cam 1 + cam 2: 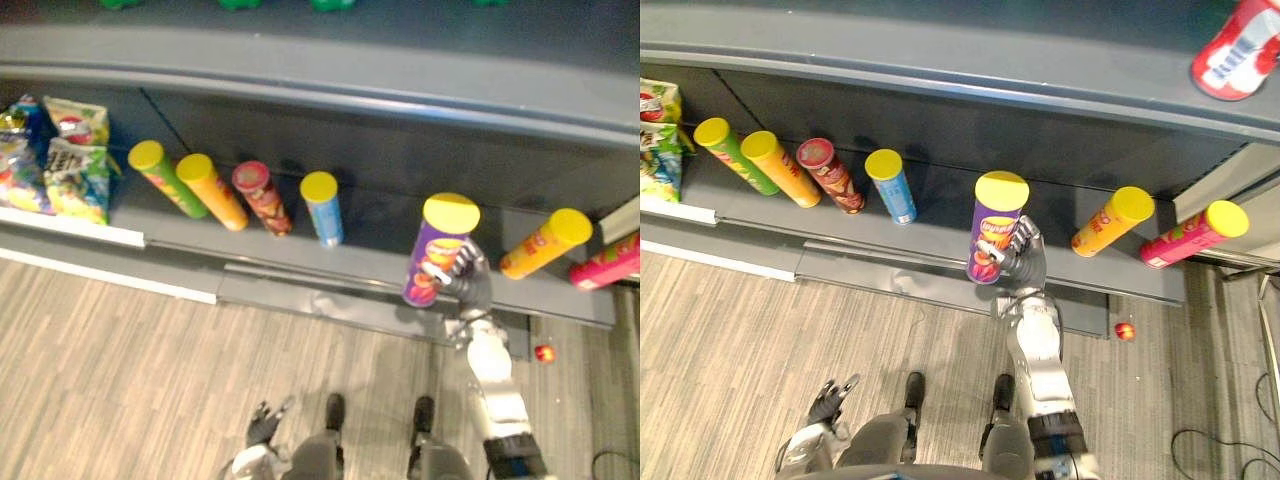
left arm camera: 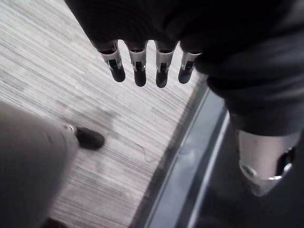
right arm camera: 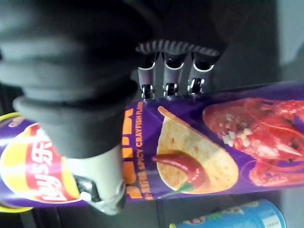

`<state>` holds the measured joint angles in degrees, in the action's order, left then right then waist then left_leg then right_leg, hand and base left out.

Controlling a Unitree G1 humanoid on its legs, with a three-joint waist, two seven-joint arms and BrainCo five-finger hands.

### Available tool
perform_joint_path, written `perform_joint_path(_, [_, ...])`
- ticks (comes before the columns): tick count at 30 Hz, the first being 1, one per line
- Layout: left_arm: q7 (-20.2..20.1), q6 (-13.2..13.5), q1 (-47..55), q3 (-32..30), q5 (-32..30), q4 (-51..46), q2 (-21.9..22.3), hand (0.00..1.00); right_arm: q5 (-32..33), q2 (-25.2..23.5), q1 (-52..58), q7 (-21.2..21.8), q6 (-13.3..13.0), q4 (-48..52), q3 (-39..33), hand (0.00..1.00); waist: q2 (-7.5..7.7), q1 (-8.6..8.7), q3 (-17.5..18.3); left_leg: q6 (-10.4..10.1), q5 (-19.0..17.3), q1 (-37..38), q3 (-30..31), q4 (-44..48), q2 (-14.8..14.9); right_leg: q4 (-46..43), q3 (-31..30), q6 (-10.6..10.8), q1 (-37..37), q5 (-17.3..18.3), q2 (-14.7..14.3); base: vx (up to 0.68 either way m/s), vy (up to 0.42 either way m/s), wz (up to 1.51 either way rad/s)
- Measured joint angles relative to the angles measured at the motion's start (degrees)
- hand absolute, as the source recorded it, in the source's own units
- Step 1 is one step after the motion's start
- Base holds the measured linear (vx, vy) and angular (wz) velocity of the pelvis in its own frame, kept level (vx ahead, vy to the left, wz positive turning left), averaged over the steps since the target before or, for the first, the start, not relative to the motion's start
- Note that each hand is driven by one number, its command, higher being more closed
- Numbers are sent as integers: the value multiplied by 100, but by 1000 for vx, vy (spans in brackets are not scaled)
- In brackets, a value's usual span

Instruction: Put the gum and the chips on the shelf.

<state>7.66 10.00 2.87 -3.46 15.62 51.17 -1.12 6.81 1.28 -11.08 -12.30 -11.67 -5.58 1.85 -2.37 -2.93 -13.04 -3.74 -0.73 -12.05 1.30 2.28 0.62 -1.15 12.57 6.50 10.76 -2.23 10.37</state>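
Here we look down on a low grey shelf (image 1: 380, 268) with a wooden floor (image 1: 120, 340) before it. The right hand (image 1: 462, 272) grips a purple can (image 1: 440, 250) of chips with a yellow lid, upright at the front of the shelf. We cannot tell whether its base rests on the shelf.

The right wrist view shows the grip closely: the fingers (image 3: 169, 78) curl over one side of the can and the thumb (image 3: 97, 185) presses the other. Its label shows a chip, a chilli and crayfish. Past it we see a blue can (image 3: 237, 216).

The head views show what the wrist views do not. Along the shelf, left of the purple can, stand a green can (image 1: 165, 177), an orange can (image 1: 212, 190), a red can (image 1: 262, 197) and the blue one. To its right are a second orange can (image 1: 545, 243) and a pink can (image 1: 605, 262). Snack bags (image 1: 55, 155) sit at the far left. A small red ball (image 1: 545, 353) lies on the floor near the shelf's right end.

The right eye view adds a red-and-white tub (image 1: 1238, 50) on a higher shelf.

The left hand (image 1: 262, 425) hangs low over the floor, well apart from the shelf. In its wrist view the fingers (image 2: 139, 66) are straight, side by side, holding nothing.
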Motion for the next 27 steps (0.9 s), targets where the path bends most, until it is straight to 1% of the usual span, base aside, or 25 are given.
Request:
perform_joint_path(1, [2, 11, -37, 134, 20, -127, 22, 0, -79, 4, -275, -156, 13, -103, -136, 100, -97, -42, -99, 27, 26, -22, 51, 1, -26, -39, 35, 1, 5, 1, 27, -97, 36, 20])
perform_joint_path(3, [4, 90, -76, 260, 212, -387, 36, 0, -241, 34, -741, -374, 31, -273, -321, 100, -223, -55, -265, 17, 72, -113, 129, -19, -53, -136, 118, 3, 107, 4, 63, -131, 33, 24])
perform_joint_path(4, [8, 129, -103, 315, 229, -532, 30, 0, -272, 71, -1053, -524, 59, -366, -408, 100, -294, -107, -370, 32, 147, -227, 153, -26, -62, -218, 127, 3, 251, 3, 80, -128, 33, 20])
perform_joint_path(5, [8, 134, -108, 333, 229, -581, 33, 0, -319, 91, -1183, -589, 69, -426, -446, 100, -327, -115, -398, 43, 181, -289, 190, -32, -70, -248, 142, 3, 309, 2, 86, -98, 22, 24])
perform_joint_path(6, [18, 136, -143, 382, 230, -628, 36, 0, -457, 115, -1418, -695, 116, -540, -600, 100, -385, -138, -480, 44, 291, -342, 267, -98, -83, -305, 221, 3, 381, 3, 109, -79, 0, 26])
perform_joint_path(9, [74, 143, -157, 440, 373, -716, 35, 0, -473, 173, -1940, -988, 183, -961, -971, 100, -426, -214, -690, 59, 449, -341, 387, -218, -87, -349, 319, 1, 397, 3, 118, -65, -15, 23])
perform_joint_path(10, [97, 151, -154, 479, 454, -772, 28, 0, -607, 243, -2262, -1177, 202, -1153, -1145, 100, -428, -247, -835, 62, 487, -372, 422, -217, -96, -396, 351, 0, 427, 4, 133, -50, -7, 14])
perform_joint_path(13, [107, 151, -150, 508, 454, -773, 27, 0, -686, 320, -2670, -1346, 229, -1412, -1359, 100, -451, -261, -887, 65, 527, -476, 430, -219, -119, -463, 349, 0, 553, 4, 161, -50, 3, 5])
perform_joint_path(16, [116, 174, -167, 538, 454, -788, 22, 0, -681, 576, -3272, -1609, 262, -1819, -1650, 100, -556, -303, -1035, 64, 573, -527, 452, -228, -134, -514, 356, 0, 624, 4, 182, -40, -5, 4])
perform_joint_path(18, [131, 189, -173, 536, 455, -787, 18, 0, -681, 747, -3434, -1726, 263, -1893, -1726, 100, -616, -359, -1069, 58, 620, -601, 482, -272, -126, -558, 370, -7, 732, 8, 181, -33, -27, 6])
perform_joint_path(21, [132, 188, -217, 564, 473, -755, 12, 0, -679, 1002, -3714, -1793, 287, -2269, -1852, 100, -694, -379, -1156, 38, 741, -679, 562, -375, -108, -647, 434, -39, 866, 28, 175, -5, -45, 10])
perform_joint_path(22, [130, 189, -229, 607, 606, -751, 13, 0, -676, 1033, -3821, -1859, 298, -2421, -1955, 100, -737, -405, -1201, 47, 770, -689, 576, -396, -101, -711, 429, -56, 915, 41, 178, -2, -49, 3])
perform_joint_path(24, [129, 189, -249, 628, 679, -744, 13, 0, -674, 1083, -3889, -1923, 313, -2499, -1970, 100, -778, -420, -1247, 50, 774, -700, 573, -396, -100, -721, 424, -61, 936, 44, 178, -18, -40, -2])
perform_joint_path(27, [124, 199, -298, 659, 679, -745, 9, 0, -675, 1180, -4069, -1976, 313, -2523, -2005, 100, -828, -448, -1280, 54, 823, -842, 565, -405, -110, -920, 405, -99, 1176, 90, 225, -37, -31, 0])
